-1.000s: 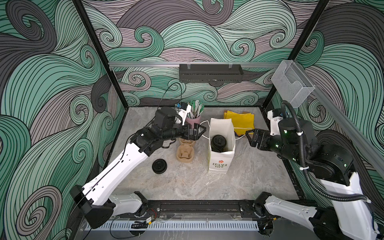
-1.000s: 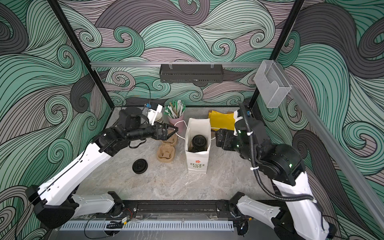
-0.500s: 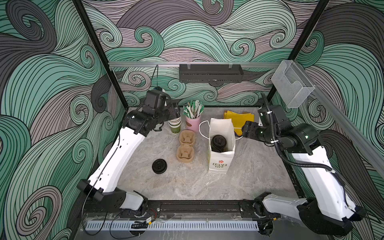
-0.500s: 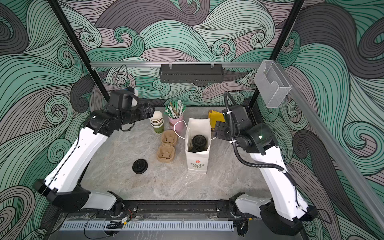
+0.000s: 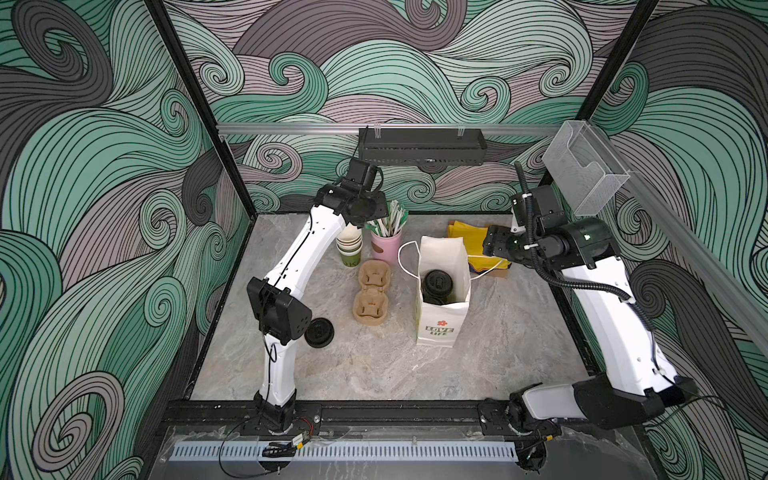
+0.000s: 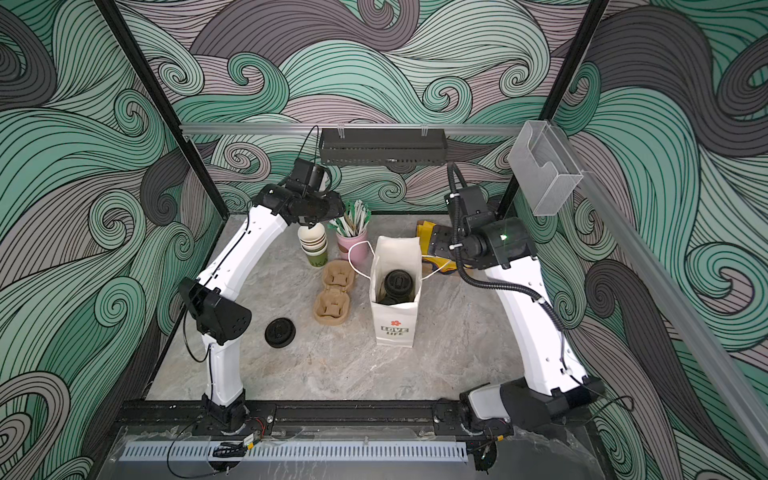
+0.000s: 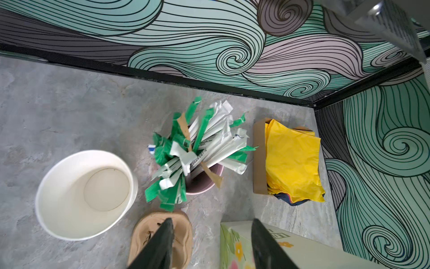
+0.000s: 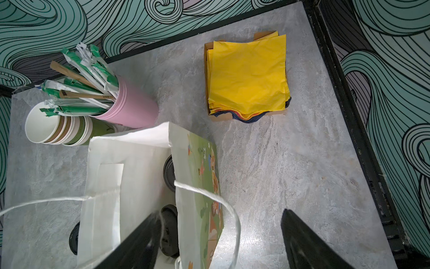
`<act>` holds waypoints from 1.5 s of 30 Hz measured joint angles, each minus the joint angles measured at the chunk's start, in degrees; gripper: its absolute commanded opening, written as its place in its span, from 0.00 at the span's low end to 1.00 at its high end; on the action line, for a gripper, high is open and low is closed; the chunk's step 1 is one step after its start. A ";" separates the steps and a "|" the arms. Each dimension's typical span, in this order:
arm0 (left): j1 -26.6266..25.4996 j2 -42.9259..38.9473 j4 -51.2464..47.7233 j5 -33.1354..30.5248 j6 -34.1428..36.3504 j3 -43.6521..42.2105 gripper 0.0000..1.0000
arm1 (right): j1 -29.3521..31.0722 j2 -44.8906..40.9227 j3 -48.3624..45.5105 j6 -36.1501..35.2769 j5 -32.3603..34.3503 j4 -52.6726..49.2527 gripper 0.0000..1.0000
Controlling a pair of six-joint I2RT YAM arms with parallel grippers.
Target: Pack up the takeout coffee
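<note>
A white paper bag [image 5: 441, 291] stands open mid-table; inside it sits the takeout coffee, a cup with a black lid [image 5: 437, 284]. The right wrist view shows two black lids [image 8: 169, 173] in the bag. My left gripper [image 7: 212, 221] hangs high at the back, open and empty, by a stack of paper cups [image 5: 349, 245]. My right gripper [image 8: 220, 214] is open at the bag's back right. Both fingers are outside the bag, to the right of its mouth.
A pink cup of wrapped straws [image 5: 386, 245] stands next to the cup stack. One brown pulp carrier lies left of the bag. A loose black lid [image 5: 319, 332] lies front left. Yellow napkins [image 5: 469, 239] in a cardboard tray sit at the back right.
My left arm has lifted from low near the carrier to high at the back by the cup stack, its jaws narrowing. My right gripper has stayed by the bag's back right.
</note>
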 measured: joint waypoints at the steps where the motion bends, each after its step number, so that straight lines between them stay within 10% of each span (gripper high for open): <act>1: -0.33 0.92 -0.35 0.00 0.04 1.11 0.54 | -0.13 0.59 0.50 -0.26 0.00 0.04 0.81; 45: -2.80 15.69 0.76 -10.91 0.87 9.94 0.00 | -1.16 -1.55 -0.26 1.70 -3.61 1.46 0.79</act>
